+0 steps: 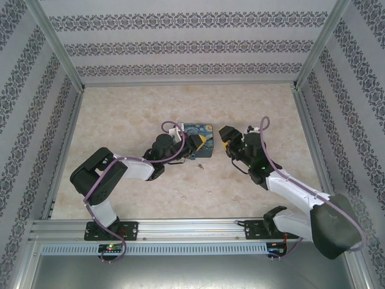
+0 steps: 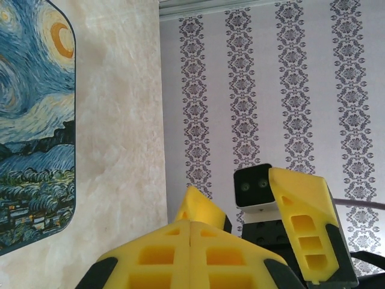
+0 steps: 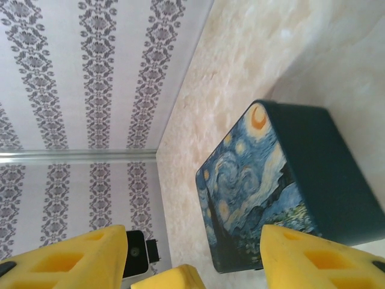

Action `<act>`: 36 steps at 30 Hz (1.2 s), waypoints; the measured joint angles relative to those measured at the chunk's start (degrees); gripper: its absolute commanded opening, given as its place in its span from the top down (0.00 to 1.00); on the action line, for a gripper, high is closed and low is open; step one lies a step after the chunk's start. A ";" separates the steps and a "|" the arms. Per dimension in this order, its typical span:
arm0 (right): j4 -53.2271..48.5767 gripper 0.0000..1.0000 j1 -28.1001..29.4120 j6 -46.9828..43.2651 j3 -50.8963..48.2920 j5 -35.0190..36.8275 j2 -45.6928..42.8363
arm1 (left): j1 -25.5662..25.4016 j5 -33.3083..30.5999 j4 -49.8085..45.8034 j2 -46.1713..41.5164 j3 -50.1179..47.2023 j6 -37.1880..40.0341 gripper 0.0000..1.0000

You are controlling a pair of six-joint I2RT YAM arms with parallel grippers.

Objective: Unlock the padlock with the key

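The thing to watch is a tiny dark piece (image 1: 200, 165) lying on the marble table (image 1: 132, 120), just on the near side of the Starry Night box (image 1: 200, 133), towards the arm bases. From above it is only a speck. I cannot say whether it is the key or the padlock, nor which way its long axis runs, and I cannot pick out the other of the 2 anywhere.

Both claws stand farther out than that speck, the left over the box and the right beside it. The left claw (image 2: 190, 241) is over the box's middle and the right claw (image 3: 191, 238) is just off its right end. The speck lies back from them towards the robot. The left looks slightly nearer, though there is little in it.

The left claw has its yellow fingers (image 2: 150, 256) pressed flat together, with no gap, and I see nothing sticking out from between them. The right claw stands wide, its 2 yellow fingers (image 3: 66, 259) well apart with only the box and bare table beyond them, so it holds nothing.

My guess is that either arm must draw back and drop to reach the speck.
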 measured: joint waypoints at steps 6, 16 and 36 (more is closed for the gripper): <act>-6.14 0.41 -2.27 -5.49 -0.04 -0.94 -4.24 | 2.05 1.75 -3.02 -2.12 0.00 2.27 1.00; -20.96 0.44 7.67 -17.40 6.08 -4.31 3.61 | 7.15 1.64 -23.23 -17.03 0.00 12.11 0.25; -41.16 0.49 26.91 -7.28 26.62 7.08 29.07 | 24.22 -2.38 -50.64 -30.77 -0.13 22.10 0.00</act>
